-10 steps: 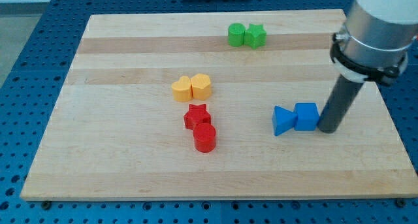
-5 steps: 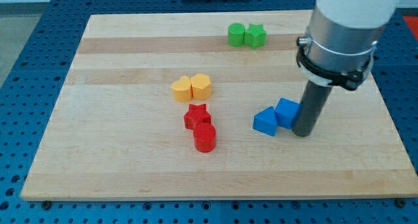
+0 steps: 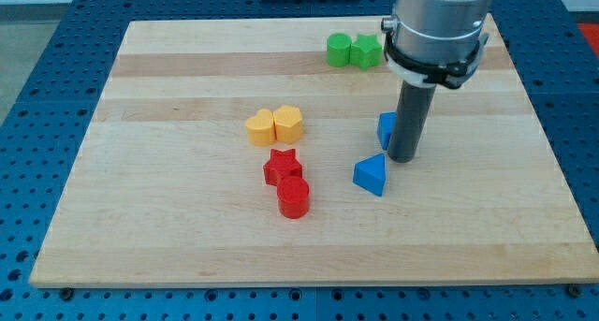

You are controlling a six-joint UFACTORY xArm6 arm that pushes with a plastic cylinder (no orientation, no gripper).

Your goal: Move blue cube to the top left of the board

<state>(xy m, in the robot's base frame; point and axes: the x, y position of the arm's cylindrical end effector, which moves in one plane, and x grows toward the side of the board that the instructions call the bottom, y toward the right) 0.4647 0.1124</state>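
The blue cube (image 3: 386, 129) sits right of the board's middle, mostly hidden behind my rod. My tip (image 3: 403, 158) rests against the cube's right side, at its lower right. A blue triangular block (image 3: 371, 174) lies just below and left of the tip, apart from the cube. The wooden board (image 3: 168, 218) fills the view; its top left corner is at the view's upper left.
A yellow pair (image 3: 275, 125), a heart and a hexagon, sits left of the cube. A red star (image 3: 282, 166) and red cylinder (image 3: 293, 197) lie below it. A green cylinder (image 3: 339, 50) and green star (image 3: 367, 51) stand near the top edge.
My tip has moved left and up, pushing the blue cube up-left. The blue triangular block slid left and has separated from the cube.
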